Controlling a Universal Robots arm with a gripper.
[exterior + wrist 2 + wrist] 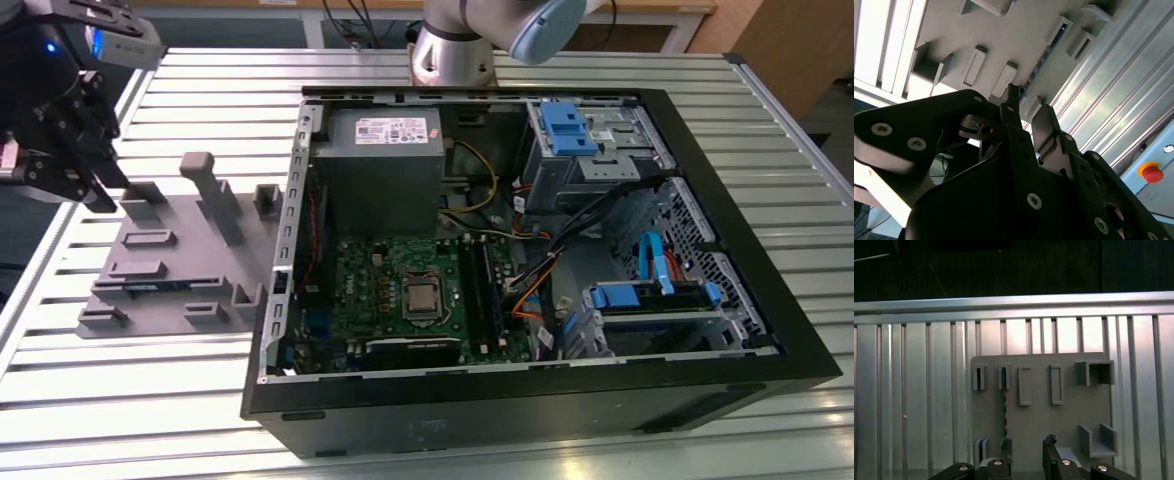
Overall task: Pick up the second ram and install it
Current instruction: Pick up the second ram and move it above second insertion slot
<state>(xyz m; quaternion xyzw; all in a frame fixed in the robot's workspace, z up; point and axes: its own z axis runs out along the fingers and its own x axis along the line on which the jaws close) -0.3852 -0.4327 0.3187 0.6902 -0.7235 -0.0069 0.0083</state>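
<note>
Gripper (1027, 444) hovers over tray (1039, 420), jaws open and empty (ram (1004, 412) lines up with one finger, not between); descending straight could jam finger onto ram edge.

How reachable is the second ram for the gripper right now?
Probably yes. The gripper hangs open above the grey tray, and the second ram stands on edge in its slots with nothing over it. It sits off-centre of the open jaws, so a small sideways shift looks needed.

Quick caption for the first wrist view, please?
Open gripper above the grey tray, the second ram on edge in its slots.
</note>
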